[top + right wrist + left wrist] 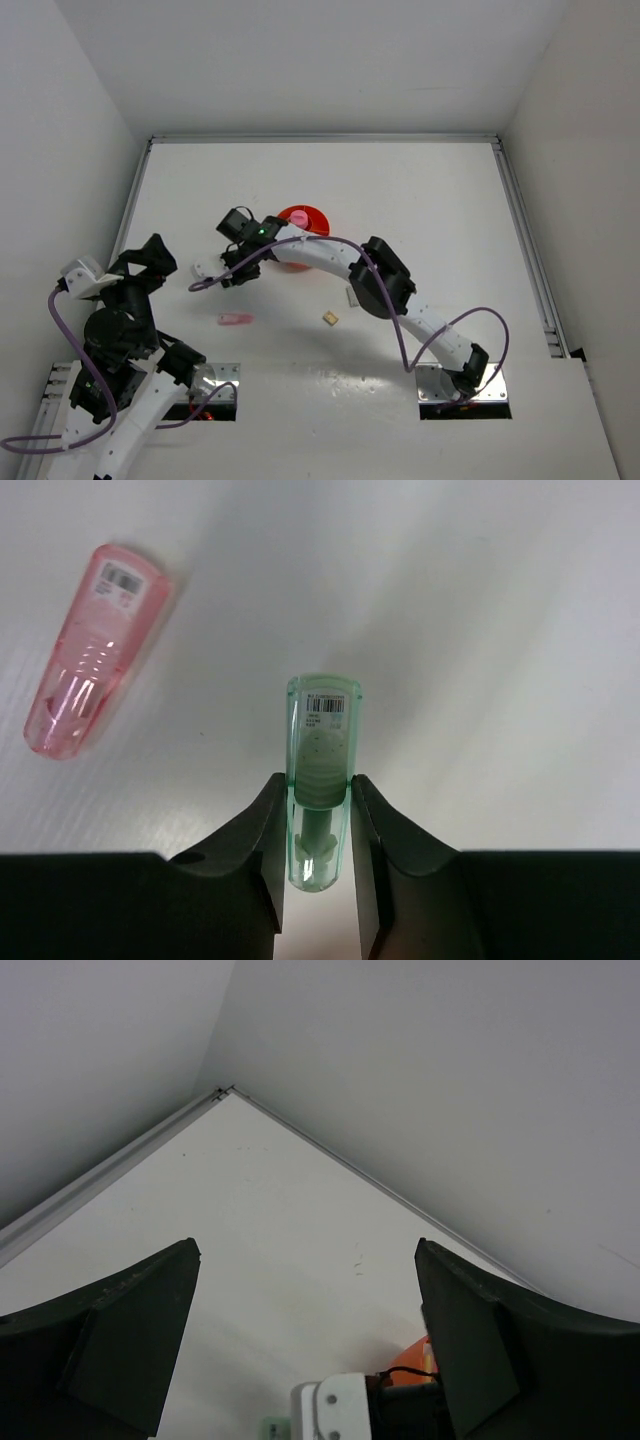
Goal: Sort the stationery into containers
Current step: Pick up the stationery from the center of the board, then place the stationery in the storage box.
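In the right wrist view a clear mint stick (320, 770) with a barcode label is pinched between the fingers of my right gripper (313, 780), which is shut on it just over the white table. A clear pink stick (92, 645) lies to its upper left. From above, my right gripper (226, 273) is left of the orange tub (303, 220), which holds a pink piece (297, 216); the right wrist's white housing (203, 268) pokes out to the left. The pink stick (236, 320) and a beige block (331, 318) lie nearer the arms. My left gripper (305, 1250) is open and holds nothing.
My left gripper (148, 256) hovers at the table's left side, near the metal rail (128, 225). A small white piece (352, 296) shows beside the right arm's elbow. The left wrist view catches the right wrist's white housing (330, 1410) and a bit of the orange tub (422, 1358).
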{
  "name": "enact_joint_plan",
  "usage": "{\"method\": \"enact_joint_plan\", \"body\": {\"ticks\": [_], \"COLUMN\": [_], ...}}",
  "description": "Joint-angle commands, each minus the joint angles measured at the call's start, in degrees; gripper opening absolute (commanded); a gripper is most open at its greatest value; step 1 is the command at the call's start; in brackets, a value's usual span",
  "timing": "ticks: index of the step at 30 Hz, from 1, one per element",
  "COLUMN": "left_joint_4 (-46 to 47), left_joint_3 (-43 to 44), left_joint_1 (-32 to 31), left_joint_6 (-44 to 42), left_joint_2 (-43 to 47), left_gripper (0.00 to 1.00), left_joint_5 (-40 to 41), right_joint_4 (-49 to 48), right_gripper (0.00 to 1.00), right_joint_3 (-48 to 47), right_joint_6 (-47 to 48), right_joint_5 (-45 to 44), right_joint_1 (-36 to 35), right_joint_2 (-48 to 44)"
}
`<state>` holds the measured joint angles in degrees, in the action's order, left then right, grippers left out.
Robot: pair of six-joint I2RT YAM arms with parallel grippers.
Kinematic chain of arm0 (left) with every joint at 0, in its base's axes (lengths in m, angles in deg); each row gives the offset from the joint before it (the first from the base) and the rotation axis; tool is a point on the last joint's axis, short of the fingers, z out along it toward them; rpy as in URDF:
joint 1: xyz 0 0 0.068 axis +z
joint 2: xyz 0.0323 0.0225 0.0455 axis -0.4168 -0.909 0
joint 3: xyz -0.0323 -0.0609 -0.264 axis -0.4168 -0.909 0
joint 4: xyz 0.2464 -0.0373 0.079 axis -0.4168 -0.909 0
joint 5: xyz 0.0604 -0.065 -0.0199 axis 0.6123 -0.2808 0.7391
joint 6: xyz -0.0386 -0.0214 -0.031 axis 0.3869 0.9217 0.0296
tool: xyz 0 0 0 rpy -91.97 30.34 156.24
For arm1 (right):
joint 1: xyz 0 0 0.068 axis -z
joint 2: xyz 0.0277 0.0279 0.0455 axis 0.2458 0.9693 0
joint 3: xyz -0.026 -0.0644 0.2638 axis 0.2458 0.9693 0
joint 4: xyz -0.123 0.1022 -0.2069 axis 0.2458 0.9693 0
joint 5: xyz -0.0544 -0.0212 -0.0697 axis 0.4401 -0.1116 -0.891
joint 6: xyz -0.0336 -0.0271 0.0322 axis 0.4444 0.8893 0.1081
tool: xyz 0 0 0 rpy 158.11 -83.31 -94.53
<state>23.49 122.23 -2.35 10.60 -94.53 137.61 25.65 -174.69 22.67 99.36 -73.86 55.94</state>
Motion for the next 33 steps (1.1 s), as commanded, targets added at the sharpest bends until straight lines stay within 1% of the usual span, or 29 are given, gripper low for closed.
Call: {"method": "enact_joint_plan", "body": {"ticks": [1, 4, 8, 9, 12, 16, 24, 27, 33], "left_joint_4": [2.08, 2.08, 2.08, 2.08, 2.08, 2.08, 2.08, 2.08, 2.08], "left_joint_3": [-0.14, -0.14, -0.14, -0.14, -0.14, -0.14, -0.14, -0.14, -0.14], "left_joint_1": [0.26, 0.26, 0.26, 0.26, 0.26, 0.26, 0.26, 0.26, 0.26], "left_joint_6": [-1.03, -1.03, -1.03, -1.03, -1.03, -1.03, -1.03, -1.03, -1.03], "left_joint_2": [0.11, 0.11, 0.11, 0.11, 0.11, 0.64, 0.64, 0.64, 0.64], "left_gripper": [0.95, 0.95, 0.95, 0.95, 0.95, 0.95, 0.95, 0.95, 0.95], "left_joint_5": [-1.08, -1.09, -1.09, -1.09, -1.09, -1.09, -1.70, -2.23, -2.76], "right_joint_4": [-5.28, -3.69, -3.69, -3.17, -0.71, 2.28, 5.28, 5.80, 10.72], "right_gripper": [0.07, 0.07, 0.07, 0.07, 0.07, 0.07, 0.07, 0.07, 0.07], "right_joint_3": [0.76, 1.90, 7.69, 8.31, 8.93, 9.63, 18.42, 24.47, 32.04], "right_joint_6": [-6.23, -6.77, -8.18, -8.96, -9.67, -10.20, -10.72, -10.20, -3.35], "right_joint_5": [-4.06, -5.82, -7.49, -8.36, -11.00, -16.79, -26.37, -28.75, -32.54], "right_joint_1": [0.31, 0.31, -0.21, -0.22, -0.22, -0.22, -0.22, 0.31, 0.31], "right_joint_2": [-7.83, -10.91, -16.71, -18.81, -21.10, -24.53, -33.76, -38.33, -45.00]}}
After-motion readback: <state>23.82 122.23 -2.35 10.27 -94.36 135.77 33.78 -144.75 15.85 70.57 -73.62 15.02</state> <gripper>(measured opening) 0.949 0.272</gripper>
